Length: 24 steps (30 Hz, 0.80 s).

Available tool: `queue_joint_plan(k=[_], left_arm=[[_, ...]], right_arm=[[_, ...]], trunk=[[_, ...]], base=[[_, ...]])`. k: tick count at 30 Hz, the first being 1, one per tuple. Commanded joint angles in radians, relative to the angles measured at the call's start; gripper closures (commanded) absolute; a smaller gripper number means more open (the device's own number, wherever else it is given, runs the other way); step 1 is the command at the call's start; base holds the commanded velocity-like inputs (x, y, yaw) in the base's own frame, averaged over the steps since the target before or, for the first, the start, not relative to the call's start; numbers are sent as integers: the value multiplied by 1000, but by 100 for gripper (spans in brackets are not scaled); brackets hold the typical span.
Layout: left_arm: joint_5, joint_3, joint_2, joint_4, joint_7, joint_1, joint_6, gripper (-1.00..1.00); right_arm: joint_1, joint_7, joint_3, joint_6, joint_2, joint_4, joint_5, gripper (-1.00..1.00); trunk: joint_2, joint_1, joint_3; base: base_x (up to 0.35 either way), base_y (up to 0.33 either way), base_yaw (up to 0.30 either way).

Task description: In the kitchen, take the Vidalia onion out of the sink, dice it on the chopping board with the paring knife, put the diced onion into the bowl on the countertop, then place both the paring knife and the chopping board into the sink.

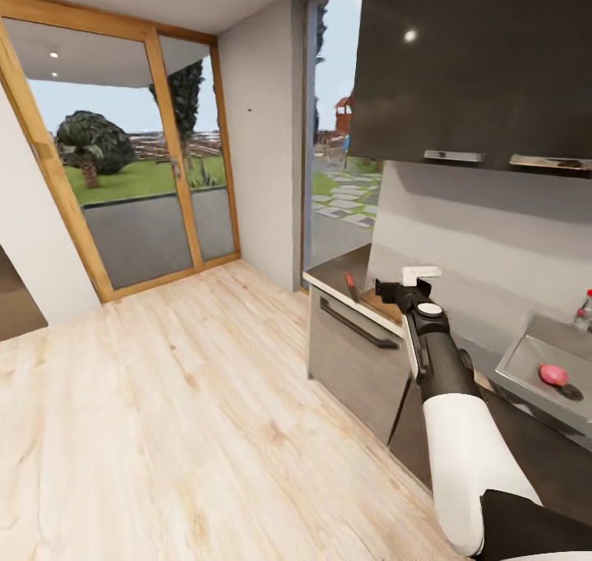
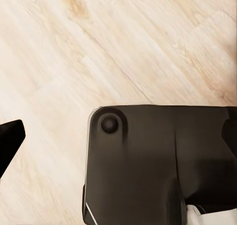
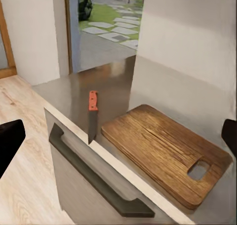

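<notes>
Showing an early stage: pinkish-red round Vidalia onion (image 1: 553, 373) undiced in the grey steel sink (image 1: 526, 355); right end effector (image 3: 118, 136), spread and empty, faces the dark brown wooden chopping board (image 3: 165, 151), orange-handled paring knife (image 3: 92, 113) beside it; left end effector's state cannot be told.

The right arm (image 1: 448, 396) stretches forward, its pincer (image 1: 393, 291) with fingers (image 3: 10, 138) spread wide apart, gripping nothing.

No readable text, label, brand, number or sign in any view. Chopping board (image 3: 163, 151): bare wood grain, no mark. Paring knife (image 3: 92, 115) beside chopping board: plain orange-red handle, no lettering. Cabinet fronts above countertop (image 3: 106, 89): unmarked. Bottle (image 1: 583, 312) behind sink (image 1: 526, 363): too small to read.
</notes>
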State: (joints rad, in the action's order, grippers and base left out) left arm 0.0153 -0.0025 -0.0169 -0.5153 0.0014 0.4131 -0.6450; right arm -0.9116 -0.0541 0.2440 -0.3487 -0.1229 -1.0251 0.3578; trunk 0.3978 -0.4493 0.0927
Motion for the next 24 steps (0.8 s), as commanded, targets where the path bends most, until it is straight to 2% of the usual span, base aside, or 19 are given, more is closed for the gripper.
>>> queue_joint_plan(k=[1,24], left_arm=[[2,0,0,-2,0,0,-1,-100],[2,1,0,0,0,1,-1,-100]], right_arm=[[-1,-6,3,-4,-1,-1,10,-100],[-1,-4,3,-4,-1,-1,10,-100]], trunk=[[2,-1,2],[2,-1,2]], base=[[0,0,-283],[0,0,-283]])
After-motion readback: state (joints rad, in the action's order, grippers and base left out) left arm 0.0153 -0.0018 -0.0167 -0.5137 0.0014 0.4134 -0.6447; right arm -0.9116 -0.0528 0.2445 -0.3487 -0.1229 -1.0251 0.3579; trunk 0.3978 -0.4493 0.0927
